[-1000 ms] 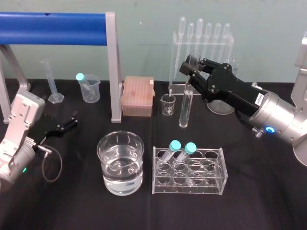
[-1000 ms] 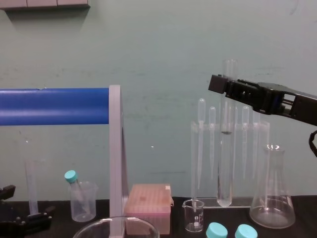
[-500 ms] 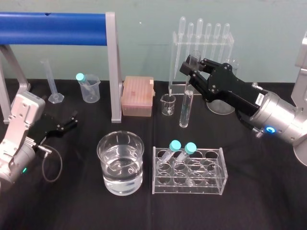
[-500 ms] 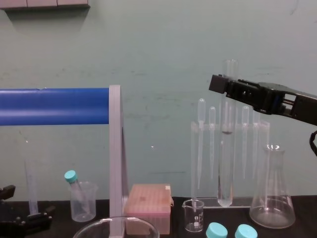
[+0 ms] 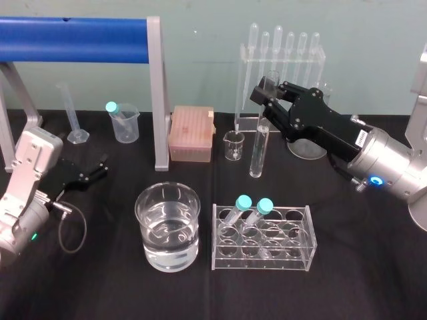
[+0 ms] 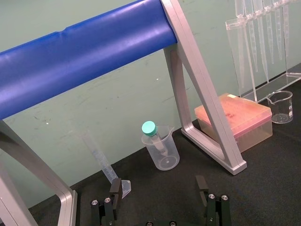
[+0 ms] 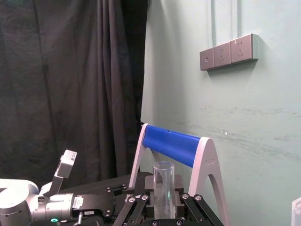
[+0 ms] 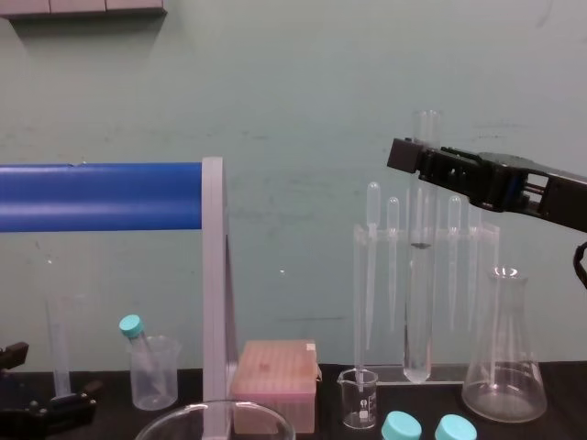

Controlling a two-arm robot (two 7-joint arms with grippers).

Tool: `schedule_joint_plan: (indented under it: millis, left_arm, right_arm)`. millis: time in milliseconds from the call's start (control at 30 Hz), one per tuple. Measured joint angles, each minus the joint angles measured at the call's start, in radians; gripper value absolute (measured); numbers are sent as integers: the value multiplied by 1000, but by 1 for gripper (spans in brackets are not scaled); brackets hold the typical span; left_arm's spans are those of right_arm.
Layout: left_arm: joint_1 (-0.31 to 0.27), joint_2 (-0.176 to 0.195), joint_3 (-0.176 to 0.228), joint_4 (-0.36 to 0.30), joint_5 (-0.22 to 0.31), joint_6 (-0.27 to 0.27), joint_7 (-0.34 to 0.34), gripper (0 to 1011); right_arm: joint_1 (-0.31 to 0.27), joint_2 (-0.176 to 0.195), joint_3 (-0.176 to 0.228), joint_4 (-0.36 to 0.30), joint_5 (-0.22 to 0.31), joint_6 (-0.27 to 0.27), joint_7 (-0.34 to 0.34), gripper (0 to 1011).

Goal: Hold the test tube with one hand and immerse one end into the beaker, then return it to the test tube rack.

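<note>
Right pincer (image 5: 265,100) reaches in from the counter's (image 5: 353,273) right edge, clamped on one upright test tube (image 5: 257,150) near the back edge. Left pincer (image 5: 93,171) parked at the left edge, spread wide. Three beakers (image 5: 168,227), two racks (image 5: 262,238).

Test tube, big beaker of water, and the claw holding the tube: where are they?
test tube (image 5: 257,153), head view, lower glass body
beaker (image 5: 141,210), head view, glass wall near the rim
right claw (image 5: 265,100), head view, midway between its fingertips
</note>
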Motion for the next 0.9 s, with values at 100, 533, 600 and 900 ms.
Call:
schedule_joint_plan:
  millis: [100,533,600,900]
  left_arm:
    - [0,0,0,0,0,0,0,1000]
    - [0,0,0,0,0,0,0,1000]
    - [0,0,0,0,0,0,0,1000]
    - [0,0,0,0,0,0,0,1000]
  right_arm:
    - [0,0,0,0,0,0,0,227]
    - [153,-76,-98,86,39,-12,174,227]
    - [172,-91,-115,98,47,-11,202,227]
    - [248,-159,-219,170,76,20,326,227]
